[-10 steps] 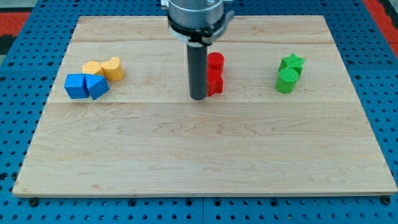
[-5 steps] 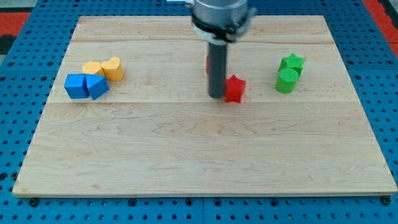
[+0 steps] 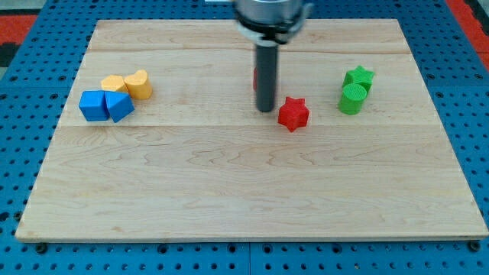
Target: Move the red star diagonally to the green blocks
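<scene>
Pale wooden board (image 3: pixel 229 191) with visible grain lies on a blue pegboard base (image 3: pixel 23 153). My tip (image 3: pixel 265 110), a plain rod end with no jaws, stands just left of the red star (image 3: pixel 293 114), apart from it. A second red block (image 3: pixel 256 77) peeks from behind the rod. The green star (image 3: pixel 359 76) and green cylinder (image 3: pixel 351 98) touch at right; blue cube (image 3: pixel 93 105), blue block (image 3: pixel 119 105) and two yellow blocks (image 3: pixel 127 82) cluster at left.

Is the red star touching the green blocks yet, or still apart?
Apart: bare wood shows between the red star and the green blocks.
</scene>
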Controlling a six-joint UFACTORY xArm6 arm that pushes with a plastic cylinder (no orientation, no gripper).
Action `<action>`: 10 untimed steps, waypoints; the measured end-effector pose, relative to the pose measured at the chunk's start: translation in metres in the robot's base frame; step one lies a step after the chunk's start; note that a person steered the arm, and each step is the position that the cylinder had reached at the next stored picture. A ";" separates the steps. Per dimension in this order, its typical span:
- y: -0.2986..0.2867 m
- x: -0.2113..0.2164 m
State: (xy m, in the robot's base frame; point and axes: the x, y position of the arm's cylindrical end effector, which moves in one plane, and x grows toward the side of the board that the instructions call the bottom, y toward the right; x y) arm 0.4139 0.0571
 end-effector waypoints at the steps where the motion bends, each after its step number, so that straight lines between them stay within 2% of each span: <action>1: 0.049 0.013; 2: 0.054 0.020; 4: 0.113 0.101; 5: 0.095 0.085; 7: 0.159 0.052; 8: 0.175 0.065; 9: 0.161 0.120; 10: 0.161 0.139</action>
State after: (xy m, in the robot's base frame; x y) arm 0.5525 0.2186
